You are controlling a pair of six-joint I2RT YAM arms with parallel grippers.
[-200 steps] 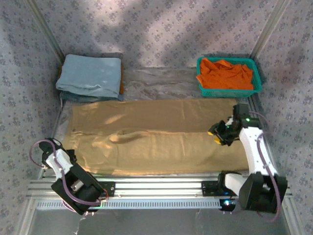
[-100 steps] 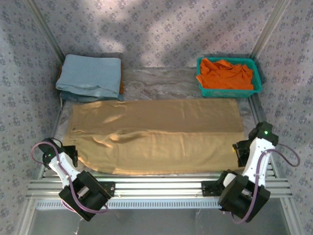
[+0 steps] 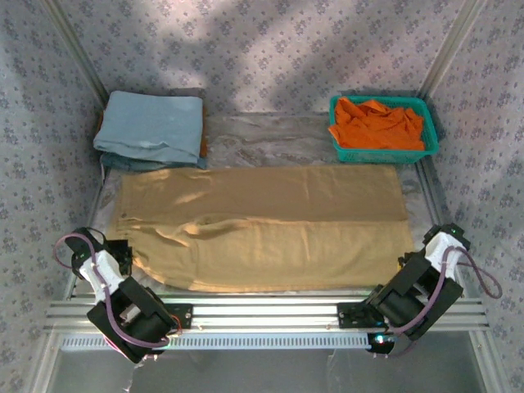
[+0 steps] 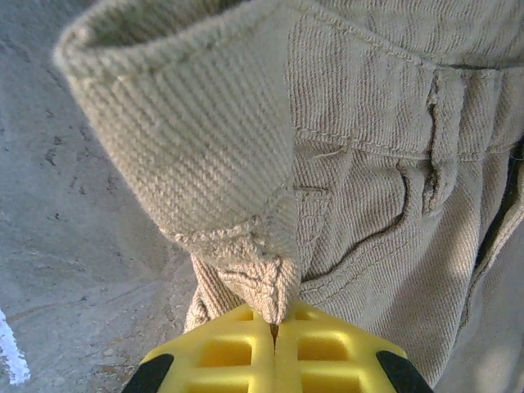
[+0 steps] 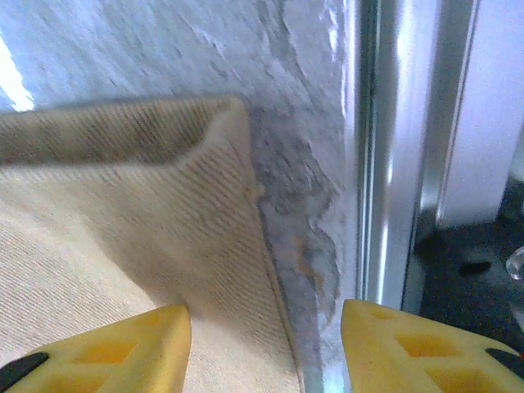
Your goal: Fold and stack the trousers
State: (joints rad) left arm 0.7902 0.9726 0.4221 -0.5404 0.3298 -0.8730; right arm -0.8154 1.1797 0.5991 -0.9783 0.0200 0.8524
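Pinches near-left waist corner of trousers (image 3: 262, 229) in left pincer (image 4: 274, 332); straddles near-right hem with right pincer (image 5: 262, 321) parted.

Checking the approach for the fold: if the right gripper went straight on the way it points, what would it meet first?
Probably the hem corner of the long tan cloth trousers, lying between the right gripper's open jaws; the grey table surface lies past it. Depth is unclear.
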